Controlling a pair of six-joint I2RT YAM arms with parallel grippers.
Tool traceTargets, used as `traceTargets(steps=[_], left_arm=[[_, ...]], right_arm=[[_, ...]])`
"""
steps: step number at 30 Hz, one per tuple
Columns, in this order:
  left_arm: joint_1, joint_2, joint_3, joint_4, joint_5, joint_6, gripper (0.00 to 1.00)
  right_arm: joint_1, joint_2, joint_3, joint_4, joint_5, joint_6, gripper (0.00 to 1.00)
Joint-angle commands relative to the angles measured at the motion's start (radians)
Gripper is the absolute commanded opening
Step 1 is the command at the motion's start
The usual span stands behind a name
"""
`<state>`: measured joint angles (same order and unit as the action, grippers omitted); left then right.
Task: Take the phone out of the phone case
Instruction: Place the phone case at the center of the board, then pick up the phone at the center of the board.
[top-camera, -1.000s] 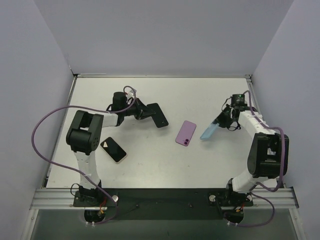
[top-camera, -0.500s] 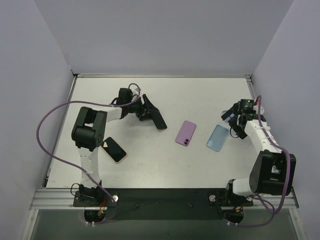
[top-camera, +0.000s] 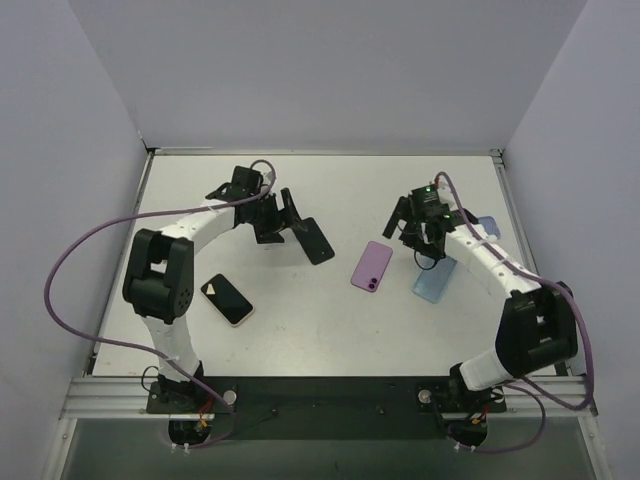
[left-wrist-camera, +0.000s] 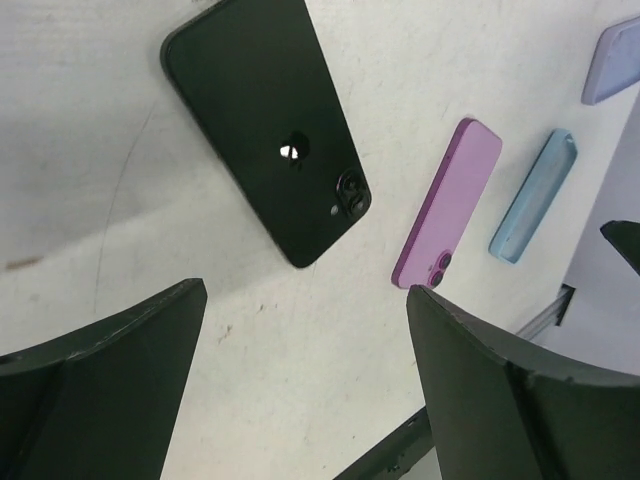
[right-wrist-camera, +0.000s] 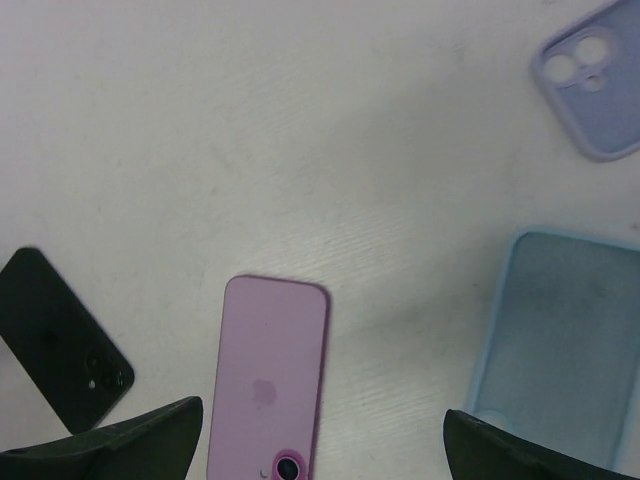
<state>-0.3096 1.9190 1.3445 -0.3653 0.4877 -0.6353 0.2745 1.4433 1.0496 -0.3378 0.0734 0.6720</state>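
Observation:
A black phone (top-camera: 316, 241) lies back up on the white table, with my left gripper (top-camera: 279, 217) open just left of it and touching nothing. In the left wrist view the black phone (left-wrist-camera: 265, 130) lies beyond my left gripper (left-wrist-camera: 305, 295). An empty light blue phone case (top-camera: 437, 277) lies flat at the right. A pink phone (top-camera: 372, 266) lies back up in the middle. My right gripper (top-camera: 413, 242) hangs open between the pink phone and the blue case. From the right wrist, the right gripper (right-wrist-camera: 320, 412) frames the pink phone (right-wrist-camera: 268, 380), with the blue case (right-wrist-camera: 565, 340) at the right.
A lavender case (top-camera: 487, 228) lies behind the blue one near the right edge, camera cutout up as the lavender case (right-wrist-camera: 590, 80) shows from the wrist. A second black phone (top-camera: 227, 299) lies screen up by the left arm. Grey walls (top-camera: 90, 200) enclose the table.
Both grippers have opened. The left one let go of the black phone and drew back left. The right one dropped the blue case flat on the table and swung left towards the pink phone.

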Motion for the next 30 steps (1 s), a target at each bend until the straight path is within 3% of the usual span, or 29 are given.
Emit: traceTargets(steps=[1, 4, 9, 19, 30], left_arm=[[-0.037, -0.158, 0.025, -0.210, -0.203, 0.082, 0.93], [-0.055, -0.256, -0.067, -0.283, -0.369, 0.040, 0.87], [-0.082, -0.417, -0.235, -0.440, -0.621, -0.084, 0.95], [-0.059, -0.594, -0.522, -0.417, -0.656, -0.269, 0.96], [-0.040, -0.552, -0.571, -0.362, -0.698, -0.375, 0.97]], right_arm=[[0.125, 0.112, 0.078, -0.058, -0.017, -0.023, 1.00], [0.172, 0.169, 0.116, -0.055, -0.034, -0.017, 1.00], [0.206, 0.233, 0.161, -0.050, -0.067, -0.026, 1.00], [0.204, 0.269, 0.174, -0.047, -0.119, -0.041, 1.00], [0.204, 0.279, 0.161, -0.040, -0.138, -0.043, 1.00]])
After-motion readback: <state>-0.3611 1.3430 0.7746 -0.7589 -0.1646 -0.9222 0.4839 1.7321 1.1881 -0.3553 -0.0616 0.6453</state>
